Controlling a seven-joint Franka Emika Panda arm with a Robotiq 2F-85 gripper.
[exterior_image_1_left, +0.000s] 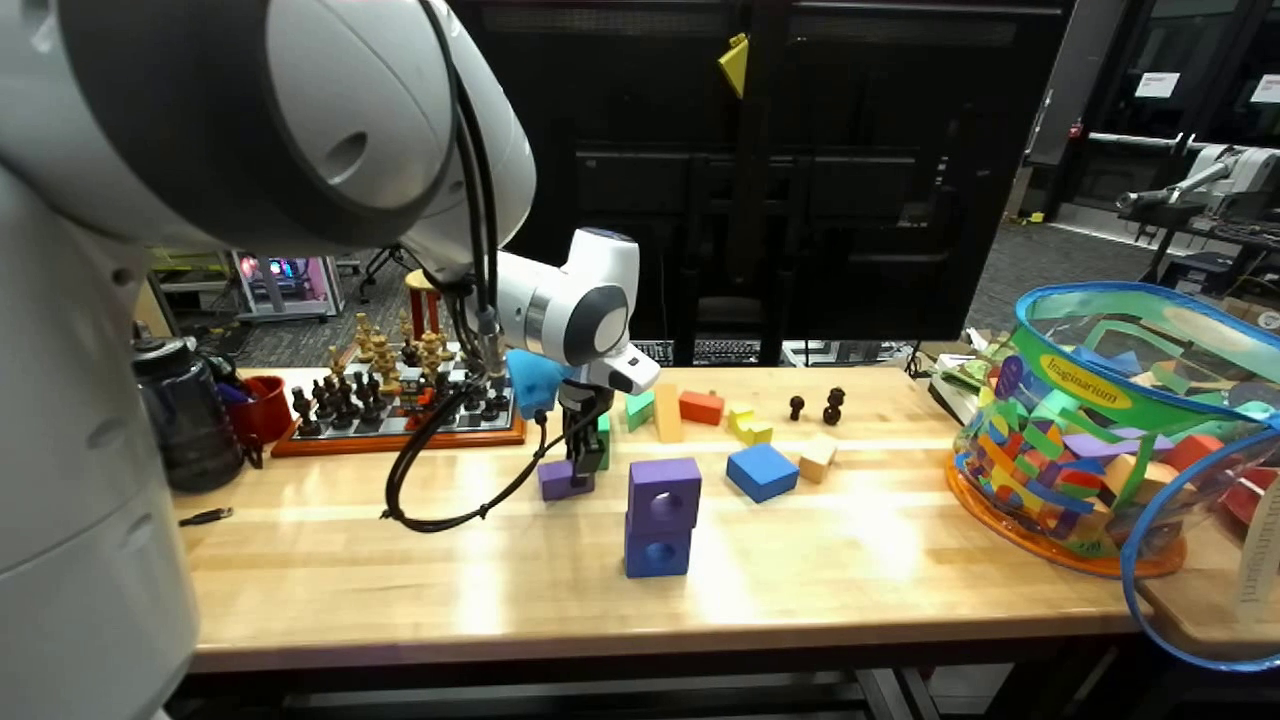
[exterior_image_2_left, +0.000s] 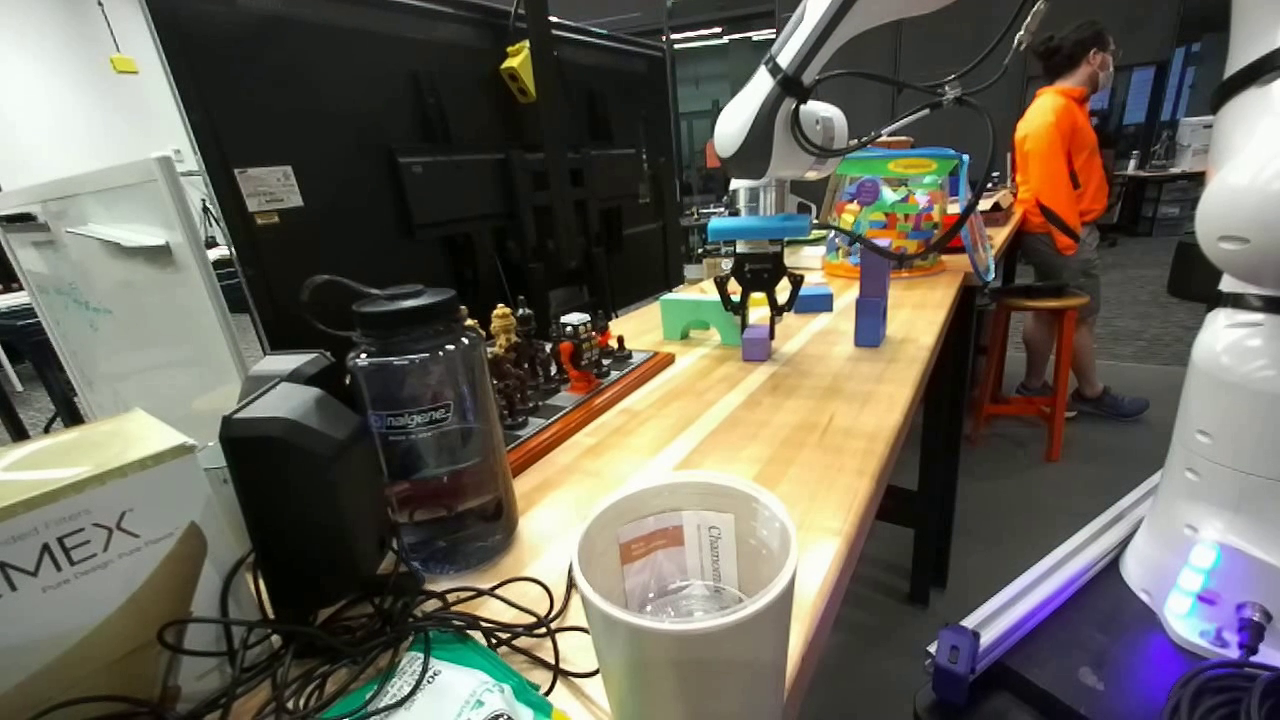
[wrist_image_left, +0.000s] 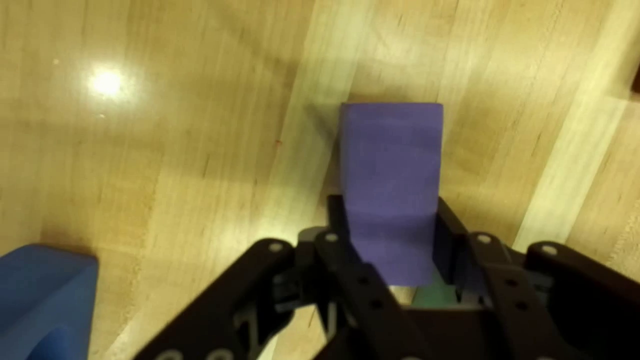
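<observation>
The gripper (wrist_image_left: 390, 217) is set astride the purple block (wrist_image_left: 392, 155), whose sides are grasped (nearer one end); the block's long axis is laid crosswise to the pinch.

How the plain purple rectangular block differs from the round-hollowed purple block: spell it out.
The plain purple rectangular block is gripped in the claw; the round-hollowed purple block is not. The plain one rests on the wooden table; the round-hollowed one tops a hollowed blue block. Both are purple.
</observation>
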